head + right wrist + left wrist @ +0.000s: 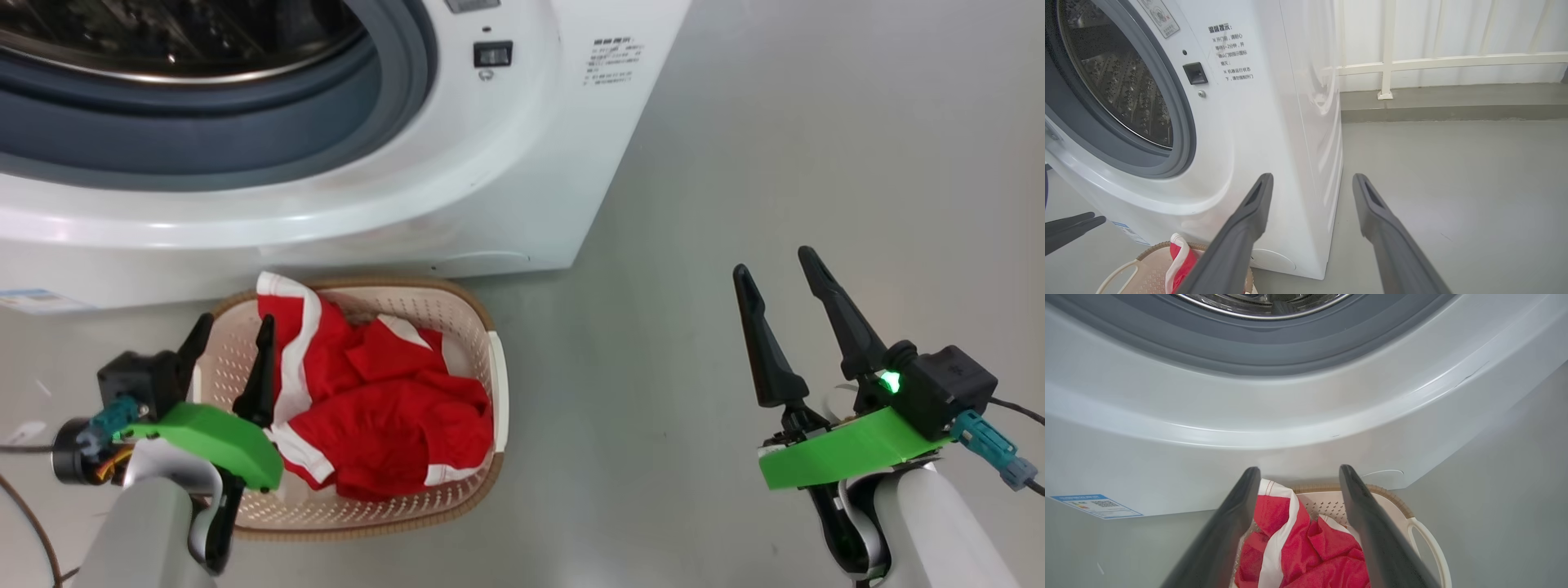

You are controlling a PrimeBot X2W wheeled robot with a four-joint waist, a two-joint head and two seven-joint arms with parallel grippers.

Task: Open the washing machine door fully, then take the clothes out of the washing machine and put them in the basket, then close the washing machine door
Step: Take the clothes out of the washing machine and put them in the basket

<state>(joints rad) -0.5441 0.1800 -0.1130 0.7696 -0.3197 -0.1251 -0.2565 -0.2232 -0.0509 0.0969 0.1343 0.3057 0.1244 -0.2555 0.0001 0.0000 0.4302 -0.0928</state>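
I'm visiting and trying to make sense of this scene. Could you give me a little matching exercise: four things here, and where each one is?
1 clothes
2 basket
3 left gripper
4 right gripper

A on the floor in front of the washing machine
B open, over bare floor
C lying in the basket
D open, by the basket's left rim

Pairs: 1-C, 2-A, 3-D, 4-B

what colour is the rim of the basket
Brown with a woven look, around the cream basket; it shows best in the head view.
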